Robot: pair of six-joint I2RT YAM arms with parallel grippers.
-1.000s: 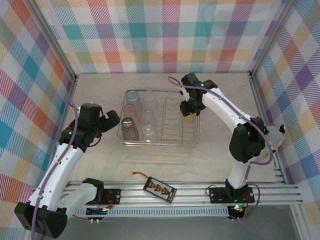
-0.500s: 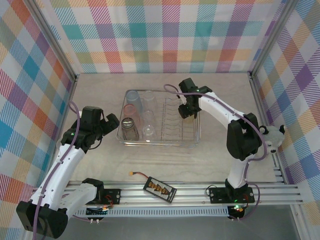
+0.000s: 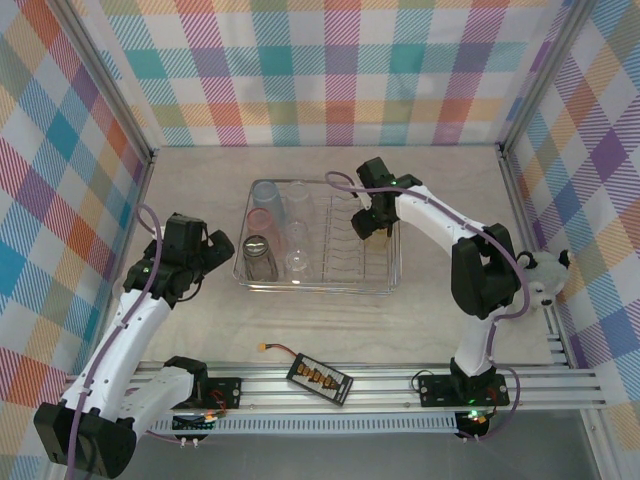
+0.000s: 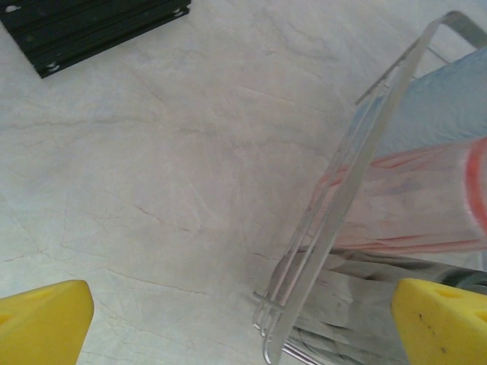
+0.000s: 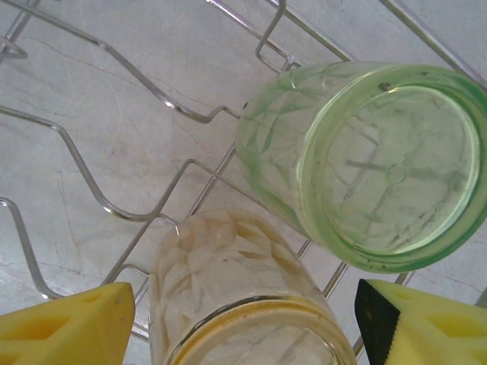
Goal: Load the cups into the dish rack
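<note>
Right gripper (image 5: 245, 328) is seen spread open with nothing gripped: a yellowish cup (image 5: 232, 281) is parked between its yellow fingertips (image 5: 68, 325), with a bit of gap left on both sides. A green cup (image 5: 380, 163) is found just beside it, tilted over the wires. Whether the two cups touch can't be told. From above, this gripper is placed over the far right part of the dish rack (image 3: 345, 262), with the arm bent back toward the table's (image 3: 200, 190) right edge.

Left gripper (image 4: 242, 323) is opened wide too and nothing is held. It's hung just outside the rack's left edge, well above the table. A pink cup (image 4: 426, 198) and a blue cup (image 4: 449, 99) are seen right behind that rim.

Along the rack's left end, blue is set at the far left corner, pink next, and a grey cup (image 3: 258, 255) toward the near left corner. Three clear ones (image 3: 297, 235) are lined up alongside. A black battery pack (image 3: 320, 378) is left at the table's near edge.
</note>
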